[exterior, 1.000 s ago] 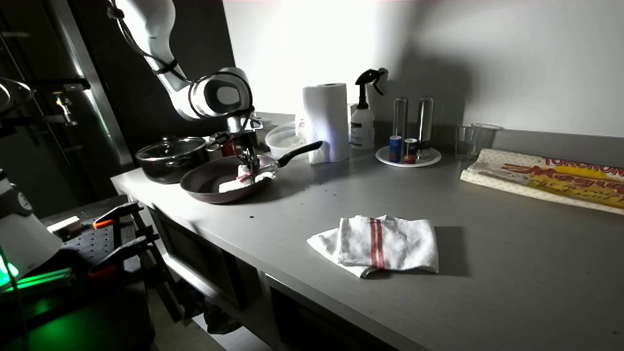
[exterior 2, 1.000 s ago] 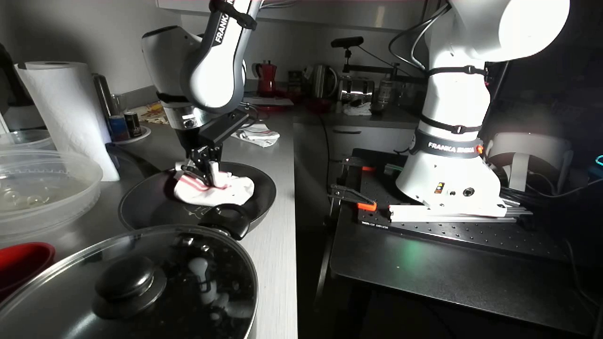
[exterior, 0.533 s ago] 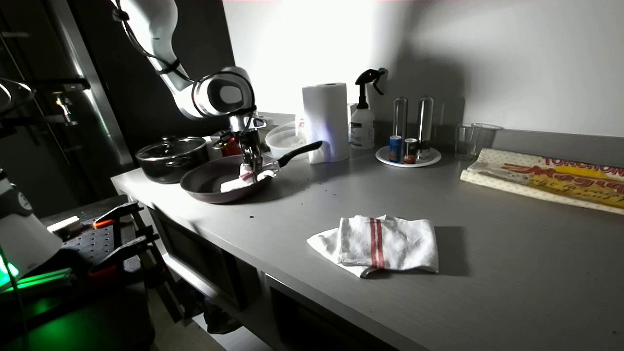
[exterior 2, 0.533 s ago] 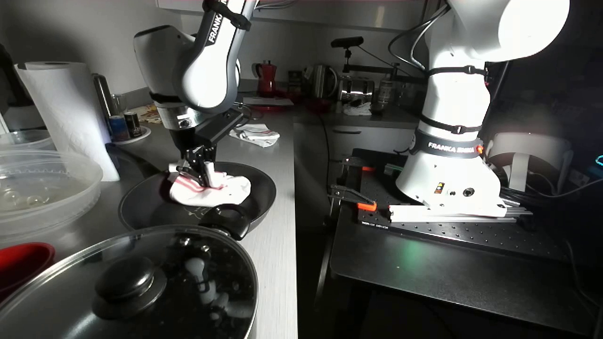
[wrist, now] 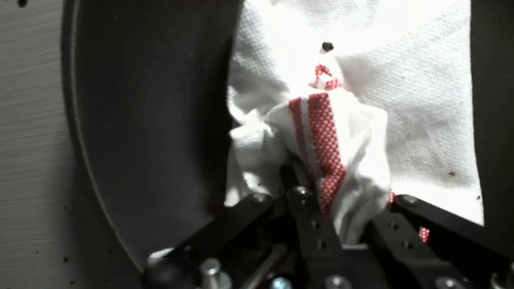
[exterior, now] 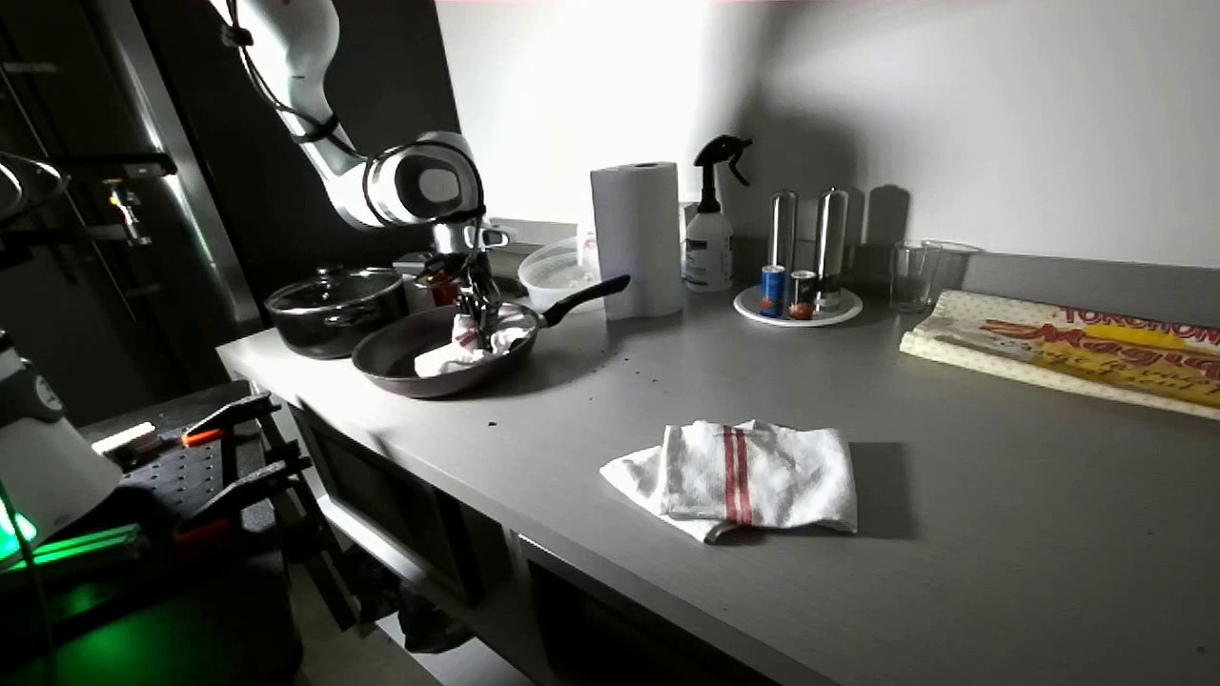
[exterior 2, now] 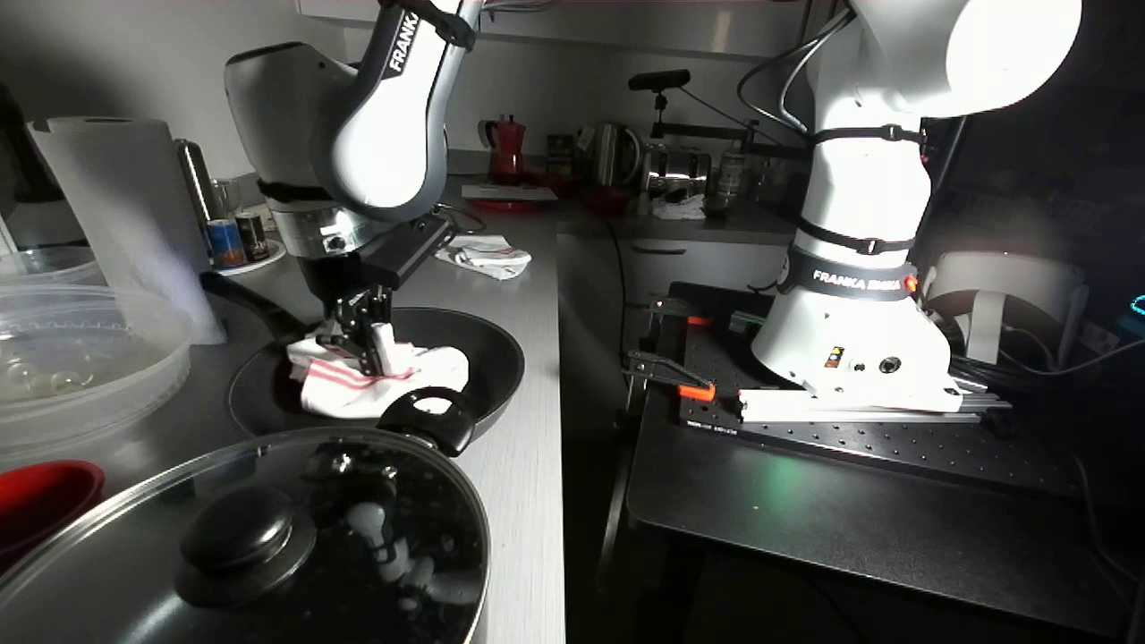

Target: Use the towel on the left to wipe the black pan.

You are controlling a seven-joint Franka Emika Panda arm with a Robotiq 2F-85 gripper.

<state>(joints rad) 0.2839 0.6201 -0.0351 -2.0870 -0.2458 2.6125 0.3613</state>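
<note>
The black pan (exterior: 400,348) sits near the counter edge, its handle (exterior: 586,297) toward the paper towel roll; it also shows in an exterior view (exterior 2: 496,358) and in the wrist view (wrist: 136,100). A white towel with red stripes (exterior 2: 402,385) lies bunched inside it, also in the wrist view (wrist: 425,108). My gripper (wrist: 337,196) points down into the pan, shut on a bunched fold of this towel; it shows in both exterior views (exterior: 484,333) (exterior 2: 371,353). The towel's lower part rests on the pan. Small dark crumbs lie on the towel.
A second striped towel (exterior: 762,476) lies folded on the counter. A lidded pot (exterior: 334,314) stands beside the pan. A clear plastic tub (exterior: 553,272), paper towel roll (exterior: 637,243), spray bottle (exterior: 708,248) and white plate (exterior: 748,307) with tubes and small cans stand along the wall.
My gripper and the towel have slid across the pan, leftward and closer to the camera in an exterior view, toward the lidded pot. The towel stays gripped; the pan has not visibly moved.
</note>
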